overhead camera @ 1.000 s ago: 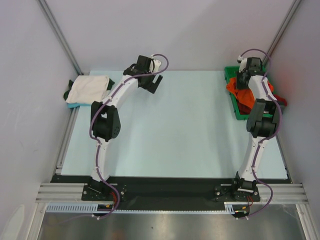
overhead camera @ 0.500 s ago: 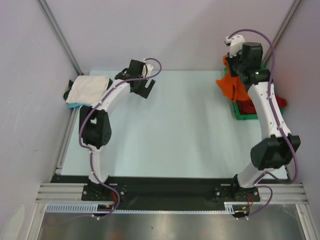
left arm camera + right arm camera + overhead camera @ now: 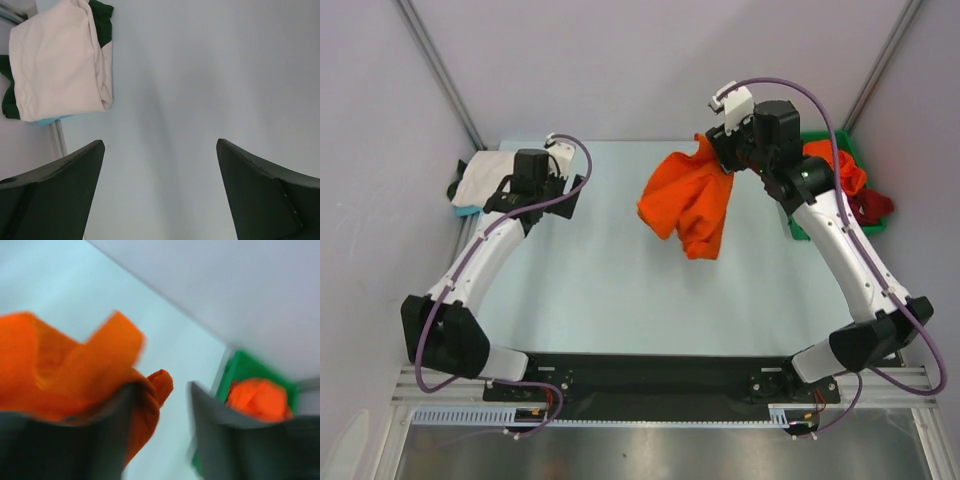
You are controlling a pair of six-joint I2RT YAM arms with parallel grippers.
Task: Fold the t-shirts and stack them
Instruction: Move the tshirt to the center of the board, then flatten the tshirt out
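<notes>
- Swinging leftward from the green bin (image 3: 817,138), the right gripper (image 3: 718,150) is now hanging at upper centre, with an orange t-shirt (image 3: 685,205) dangling over the table (image 3: 620,290).
- Its fingers are standing narrowly apart in the blurred wrist view, with orange cloth draping over one.
- Left gripper (image 3: 160,145) is hovering with fingers wide and empty, near the folded white t-shirt (image 3: 55,60) at upper left.
</notes>
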